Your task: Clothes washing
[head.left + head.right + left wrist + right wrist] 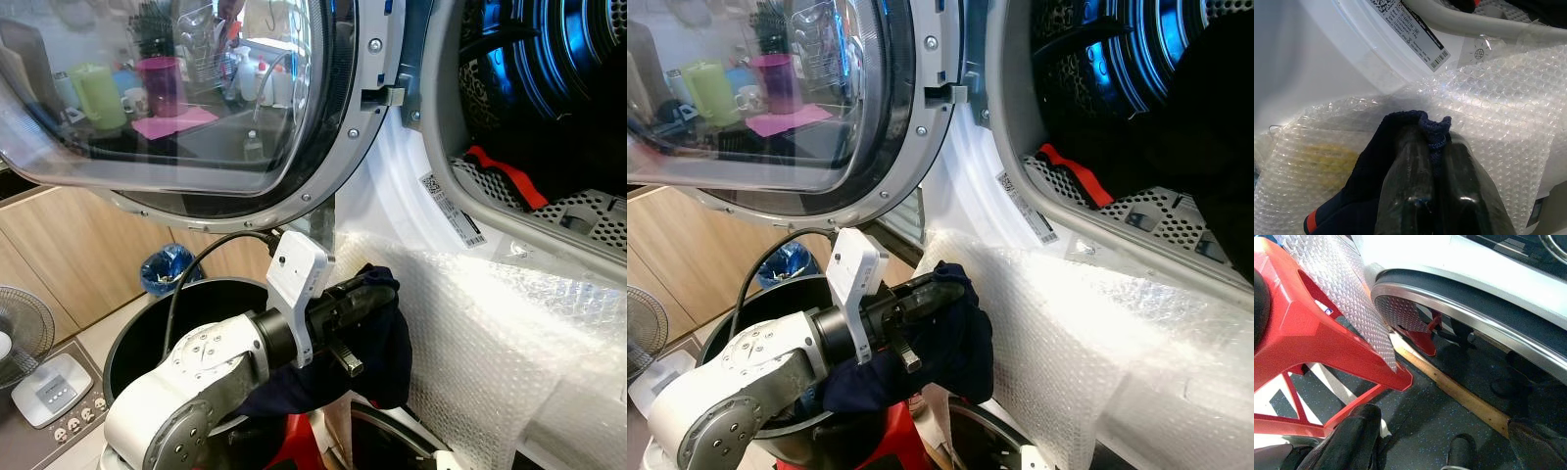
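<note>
My left gripper (377, 294) is shut on a dark navy garment (377, 348), and the cloth drapes over its fingertips. It holds the garment above a black bucket (137, 333), close to the washer's bubble-wrapped front (490, 333). In the left wrist view the navy garment (1371, 166) bunches between the two fingers (1410, 186), right against the bubble wrap (1498, 98). The washer drum (558, 88) stands open at upper right, with dark clothes and a red strip (505, 176) inside. My right gripper (1449, 445) hangs low near the floor, open with nothing in it.
The round glass washer door (196, 98) swings open at upper left, over the bucket. A red stool (1303, 333) stands under the bucket. On the floor at left are a fan (15, 333), a mat with printed figures (69, 423) and a blue bag (167, 266).
</note>
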`<state>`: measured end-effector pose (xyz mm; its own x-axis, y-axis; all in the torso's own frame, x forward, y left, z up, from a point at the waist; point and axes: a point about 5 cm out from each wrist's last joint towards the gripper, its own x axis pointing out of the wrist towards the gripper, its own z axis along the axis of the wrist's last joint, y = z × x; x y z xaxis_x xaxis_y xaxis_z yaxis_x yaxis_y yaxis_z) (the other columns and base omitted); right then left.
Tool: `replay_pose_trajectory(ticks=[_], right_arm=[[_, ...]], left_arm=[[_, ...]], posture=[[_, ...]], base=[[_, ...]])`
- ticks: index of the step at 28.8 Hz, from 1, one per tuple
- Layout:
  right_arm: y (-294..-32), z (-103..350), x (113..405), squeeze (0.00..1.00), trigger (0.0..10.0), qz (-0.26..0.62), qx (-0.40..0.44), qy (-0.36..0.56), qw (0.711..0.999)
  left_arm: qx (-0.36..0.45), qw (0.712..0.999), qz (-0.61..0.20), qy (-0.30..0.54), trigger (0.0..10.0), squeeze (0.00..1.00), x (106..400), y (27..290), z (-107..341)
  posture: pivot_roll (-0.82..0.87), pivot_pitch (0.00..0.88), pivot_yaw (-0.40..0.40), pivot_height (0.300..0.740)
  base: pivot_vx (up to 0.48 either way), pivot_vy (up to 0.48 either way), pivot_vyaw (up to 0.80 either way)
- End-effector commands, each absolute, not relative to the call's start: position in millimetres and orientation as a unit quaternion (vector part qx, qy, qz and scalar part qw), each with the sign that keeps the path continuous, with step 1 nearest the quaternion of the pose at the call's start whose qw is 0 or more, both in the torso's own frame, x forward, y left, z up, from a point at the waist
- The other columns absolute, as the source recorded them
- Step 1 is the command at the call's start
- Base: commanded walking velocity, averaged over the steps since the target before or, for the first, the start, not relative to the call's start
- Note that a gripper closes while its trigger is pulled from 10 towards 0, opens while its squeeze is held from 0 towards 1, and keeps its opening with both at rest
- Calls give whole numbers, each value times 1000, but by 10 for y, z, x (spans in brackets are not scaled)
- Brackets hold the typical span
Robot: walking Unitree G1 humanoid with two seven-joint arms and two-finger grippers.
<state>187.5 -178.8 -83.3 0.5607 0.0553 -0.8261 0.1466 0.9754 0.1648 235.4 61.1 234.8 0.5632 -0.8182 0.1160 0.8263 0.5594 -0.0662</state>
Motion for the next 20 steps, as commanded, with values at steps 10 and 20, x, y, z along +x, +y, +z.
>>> replay_pose_trajectory(ticks=[10,20], right_arm=[[-1776,-837,1871,0,10000,-27,109,469,876],[-1764,-831,1886,0,10000,-25,109,468,877]], left_arm=[[-53,883,-462,-68,10000,0,2340,652,2484],[-54,884,-460,-68,10000,0,2344,657,2489]], posture=[[169,63,48,740],[166,65,48,740]], base=[[0,0,0],[0,0,0]])
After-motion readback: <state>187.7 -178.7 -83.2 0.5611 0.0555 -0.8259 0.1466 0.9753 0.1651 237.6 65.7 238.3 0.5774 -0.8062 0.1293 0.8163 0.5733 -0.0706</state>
